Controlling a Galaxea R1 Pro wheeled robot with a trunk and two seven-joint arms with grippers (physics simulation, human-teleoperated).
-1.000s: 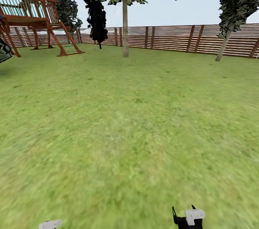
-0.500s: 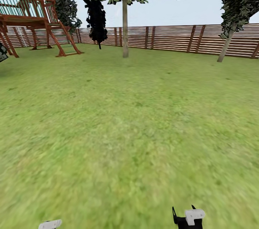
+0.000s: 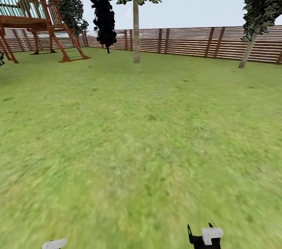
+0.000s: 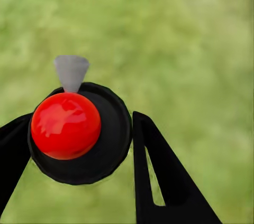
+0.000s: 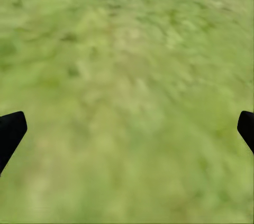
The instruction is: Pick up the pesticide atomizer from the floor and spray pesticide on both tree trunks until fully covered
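Green lawn point(image 3: 141, 143) is filling most of the head view, running out to a slat fence point(image 3: 188, 43); a straight pale trunk point(image 3: 136, 26) is standing far ahead near the middle, a second, leaning trunk point(image 3: 247, 51) is rising far off to the right, and a wooden play frame point(image 3: 35, 18) is sitting at the far left. Low down, the white tops of the left gripper point(image 3: 55, 244) and right gripper point(image 3: 205, 237) are just peeking in, well apart from both trees. Moving to the left wrist view, the left gripper point(image 4: 79, 145) is closing its black fingers point(image 4: 159, 182) around the atomizer point(image 4: 79, 131), a black round body with a red ball cap and a grey nozzle cone, carried above the grass. Moving to the right wrist view, the right gripper point(image 5: 127, 129) is hanging wide open over bare grass, holding nothing. The likely step is driving toward the nearer trunk. Risk from here: spraying from this far would probably be missing the bark altogether, and the nozzle is pointing roughly forward and level; a loose hold on the round body could also be letting it twist or slip during the drive.
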